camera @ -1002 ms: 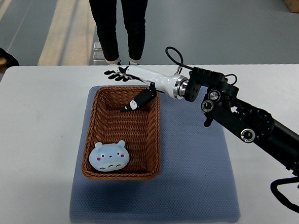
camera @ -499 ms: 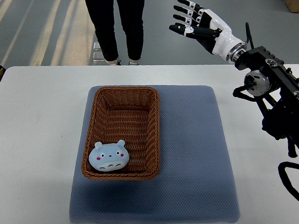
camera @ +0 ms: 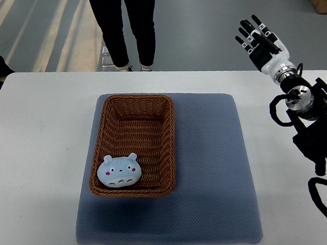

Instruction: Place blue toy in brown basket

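Note:
The blue toy (camera: 119, 172), a round plush face with pink cheeks, lies inside the brown wicker basket (camera: 170, 135) at its near end. The basket stands on a grey-blue mat (camera: 210, 175). My right hand (camera: 259, 40) is raised far off at the upper right, beyond the table's back edge, fingers spread and holding nothing. Its black arm (camera: 313, 126) runs down the right edge. No left arm shows.
A person in dark trousers (camera: 121, 20) stands behind the table's far edge. The white table (camera: 40, 148) extends left and right of the mat.
My right hand has pulled away from over the basket's far end, swinging up and to the right, off beyond the table's back right corner. The toy and basket have not moved.

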